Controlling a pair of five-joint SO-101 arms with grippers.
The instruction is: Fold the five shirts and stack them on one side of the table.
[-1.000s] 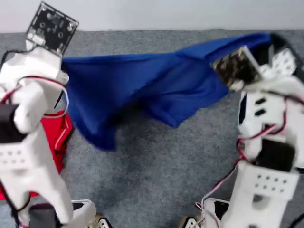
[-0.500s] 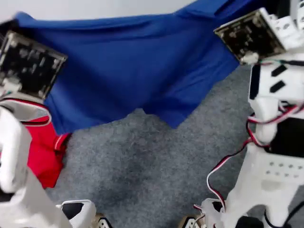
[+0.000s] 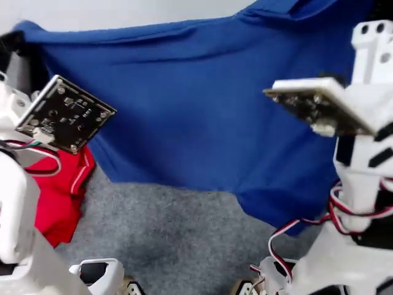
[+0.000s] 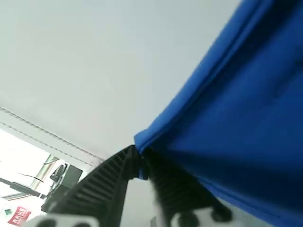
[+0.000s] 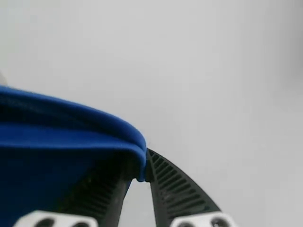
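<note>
A second ago the blue shirt (image 3: pixel 202 110) sagged in a loose band across the far table, slung low between the two arms; half a second ago it was already climbing; now it hangs as a broad, nearly flat sheet across the high view from 9 to 3 o'clock, its lower edge dropping furthest toward 4 o'clock. Both arms have risen with it and come closer to the camera; the red shirt (image 3: pixel 58 196) has kept its place, heaped on the table (image 3: pixel 178 246) at 8 o'clock. My reading is that the blue shirt is being spread out in the air so that it can be laid flat before any fold; no fold is made yet, and nothing is stacked.

The left arm (image 3: pixel 18 233) stands at 8 o'clock and reaches up to the blue shirt's corner at 10 o'clock; the left gripper (image 4: pixel 140 165) is closed tight on that corner, the cloth pinched between its ribbed jaws. The right arm (image 3: pixel 362 184) rises at 4 o'clock, its wrist up near 2 o'clock; the right gripper (image 5: pixel 141 172) is likewise clamped on a rolled edge of the blue shirt, the jaws almost meeting. The upper edge runs taut between the two grips; the rest hangs free; whether the hem touches the table I cannot tell.
</note>
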